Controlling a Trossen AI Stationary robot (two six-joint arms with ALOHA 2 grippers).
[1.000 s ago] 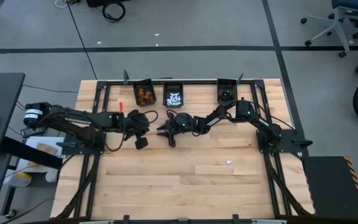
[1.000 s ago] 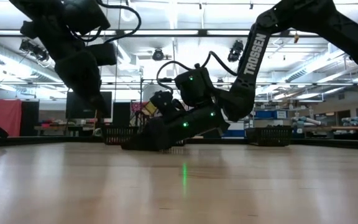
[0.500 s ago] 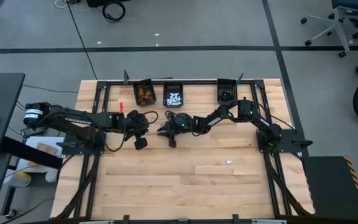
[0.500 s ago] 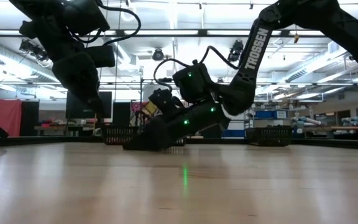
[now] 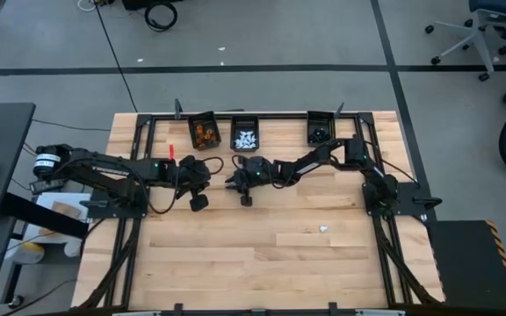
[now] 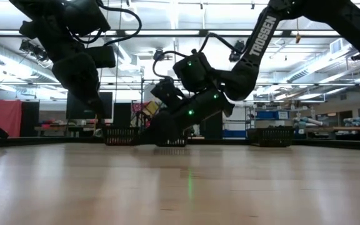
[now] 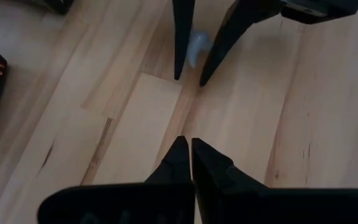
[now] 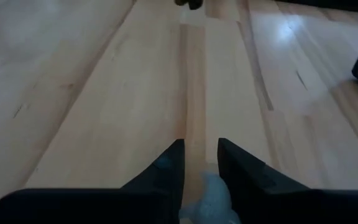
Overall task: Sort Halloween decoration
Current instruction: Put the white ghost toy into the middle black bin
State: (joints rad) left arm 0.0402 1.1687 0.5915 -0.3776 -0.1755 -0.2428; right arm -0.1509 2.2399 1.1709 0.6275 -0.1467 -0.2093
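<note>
My right gripper (image 8: 200,145) hangs just above the table's middle, in front of the bins, shut on a small white trinket (image 8: 209,196) of the Halloween decoration. My left gripper (image 7: 186,152) is shut and empty. It hovers left of the right gripper (image 7: 190,79), pointing at it. Three black bins stand along the far edge: one with orange pieces (image 5: 203,133), one with white pieces (image 5: 246,136), one with dark pieces (image 5: 320,132). Another white trinket (image 5: 323,228) lies on the boards toward the right. My right gripper pinches the white trinket (image 7: 199,45) between its two fingers, back from the tips (image 7: 178,74). The fingers slant down toward the table's left side. The trinket is off the boards; which part of it the fingers meet is too small to tell.
A black metal frame (image 5: 148,123) runs around the table's far and side edges. Bare wood (image 5: 262,254) stretches across the near half. Beyond the table are a grey floor, an office chair (image 5: 464,35) and cables.
My right gripper has risen from the table surface and now hangs a little above it, its wrist lifted and tipped more steeply. My left gripper has kept still.
</note>
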